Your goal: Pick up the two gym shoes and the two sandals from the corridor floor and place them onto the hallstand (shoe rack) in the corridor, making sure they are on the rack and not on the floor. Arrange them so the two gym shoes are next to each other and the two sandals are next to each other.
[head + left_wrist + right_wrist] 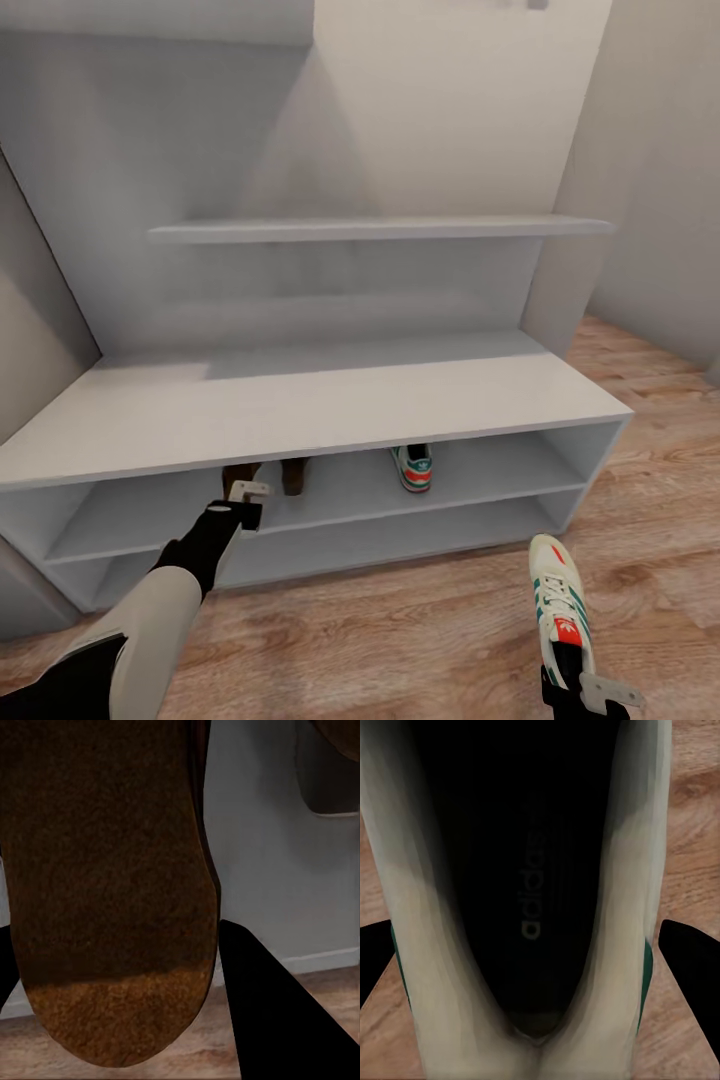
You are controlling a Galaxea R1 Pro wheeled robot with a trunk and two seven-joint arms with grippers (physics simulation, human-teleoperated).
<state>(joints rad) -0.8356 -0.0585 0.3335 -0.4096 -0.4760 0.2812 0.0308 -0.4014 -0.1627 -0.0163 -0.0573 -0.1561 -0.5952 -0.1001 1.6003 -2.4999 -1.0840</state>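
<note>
In the head view the low, wide light-grey hallstand [300, 415] already carried one white green-striped gym shoe [413, 467] on its upper shelf tier, to the right of two slim brown leather sandals [293, 475] at the middle; the left one [240, 474] was partly hidden by the left gripper [247, 493] at the shelf's near edge. The other white gym shoe [562, 600] sat over the light wood-plank corridor floor [400, 630] near right, at the right gripper [590, 690]. Judging from this, two were racked and two were still at the grippers, with open shelf right of the racked shoe. In the left wrist view the sandal's brown sole [105, 892] lay between dark fingers [277, 1020]; whether they clamped it I could not tell. In the right wrist view the shoe's dark opening [529, 870] lay between the fingers [694, 945]; a grasp seemed likely, but I could not tell.
</note>
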